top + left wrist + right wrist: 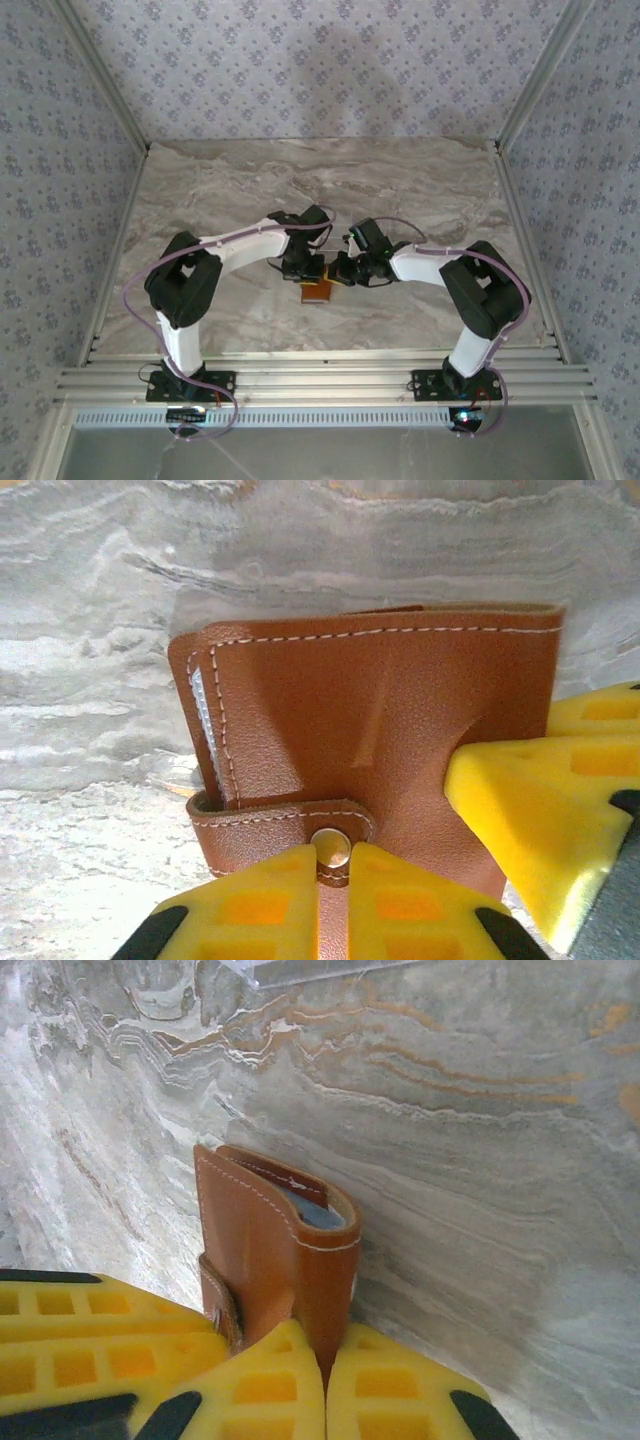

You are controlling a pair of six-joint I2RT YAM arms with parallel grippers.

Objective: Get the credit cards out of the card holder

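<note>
The orange-brown leather card holder is folded closed and held flat at the marble table between both grippers. My left gripper is shut on its strap, right below the metal snap. The strap still wraps the card holder. My right gripper is shut on the folded spine of the card holder. Pale blue-grey lining shows at its open top edge. The credit cards are hidden inside. In the top view the left gripper and right gripper meet at mid-table.
The edge of a clear plastic sheet lies on the marble table beyond the holder. Aluminium rails run along the near edge, and patterned walls close in the sides and back.
</note>
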